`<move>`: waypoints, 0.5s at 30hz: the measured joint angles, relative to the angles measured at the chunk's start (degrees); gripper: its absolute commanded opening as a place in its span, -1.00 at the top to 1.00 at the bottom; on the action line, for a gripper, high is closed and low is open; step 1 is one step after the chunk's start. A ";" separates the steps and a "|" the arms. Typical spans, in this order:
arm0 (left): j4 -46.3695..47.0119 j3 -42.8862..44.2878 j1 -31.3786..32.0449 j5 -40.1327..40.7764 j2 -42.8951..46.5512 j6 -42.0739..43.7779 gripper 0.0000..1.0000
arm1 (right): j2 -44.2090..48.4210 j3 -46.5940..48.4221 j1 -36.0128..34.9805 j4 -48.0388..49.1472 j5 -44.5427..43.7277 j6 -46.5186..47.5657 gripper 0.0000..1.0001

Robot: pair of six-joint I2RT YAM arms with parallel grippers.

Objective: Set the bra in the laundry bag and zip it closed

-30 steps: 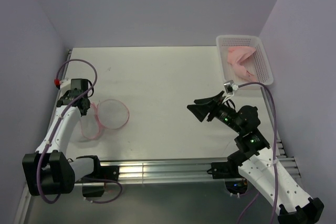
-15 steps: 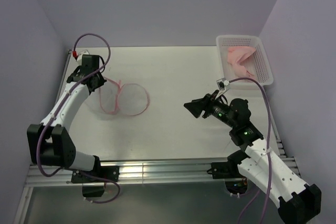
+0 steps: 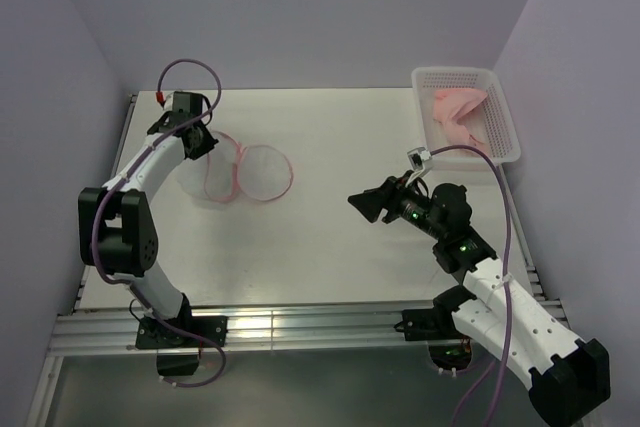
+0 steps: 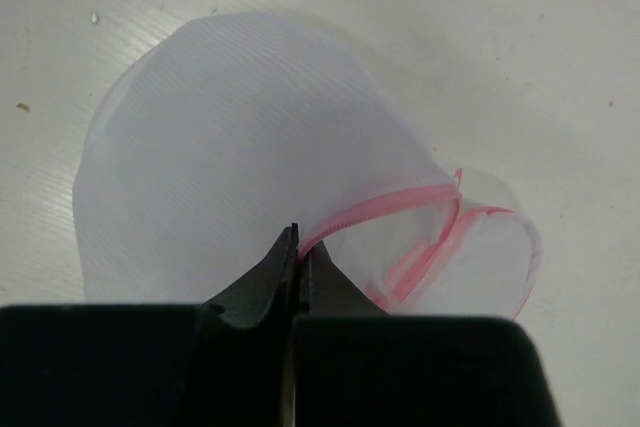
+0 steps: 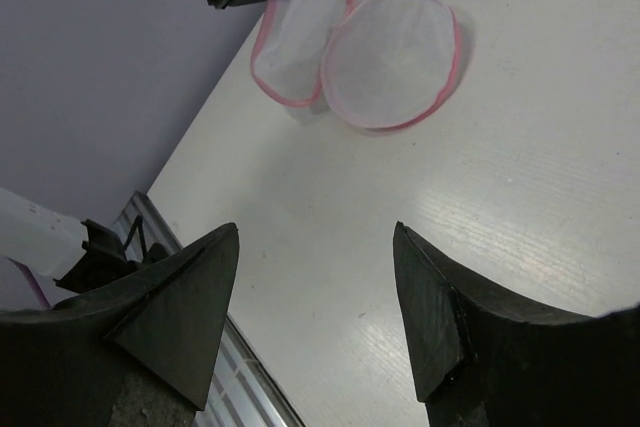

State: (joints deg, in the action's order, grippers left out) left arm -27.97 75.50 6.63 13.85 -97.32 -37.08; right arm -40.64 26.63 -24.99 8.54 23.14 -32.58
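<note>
Right wrist view, right pincer [image 5: 316, 232]: jaws spread wide with nothing between them, hanging over the bare desk [image 5: 520, 177]
Right pincer from above [image 3: 362, 205]: on the right half of the desk [image 3: 330, 237], pointing left toward the pouch and well apart from it
Laundry bag [image 3: 262, 171]: lies on the left half of the desk, unzipped and splayed into two round mesh halves that sit side by side and overlap a little; pink rim runs around each half
Laundry bag, right wrist view [image 5: 390, 47]: both halves look flat and translucent, with the desk showing through the mesh
Left pincer [image 3: 200, 142]: at the far-left edge of the pouch, arm stretched along the left side of the desk
Left pincer, left wrist view [image 4: 296, 239]: jaws pressed together on the pink rim of the laundry bag [image 4: 230, 147] — the mesh fans out beyond the fingertips
Basket [image 3: 455, 71]: white lattice tray in the far right corner, against the wall
Bra [image 3: 462, 112]: light-pink and crumpled, inside the basket — far from the laundry bag and from both pincers
</note>
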 measured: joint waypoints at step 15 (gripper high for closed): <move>1.05 -2.58 0.04 0.92 8.76 -1.86 -0.96 | -0.04 0.00 -0.24 -0.81 -4.35 1.03 -0.45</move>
State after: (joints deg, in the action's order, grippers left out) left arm -26.92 72.93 6.68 14.76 -88.55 -38.94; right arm -40.69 26.63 -25.23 7.73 18.79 -31.55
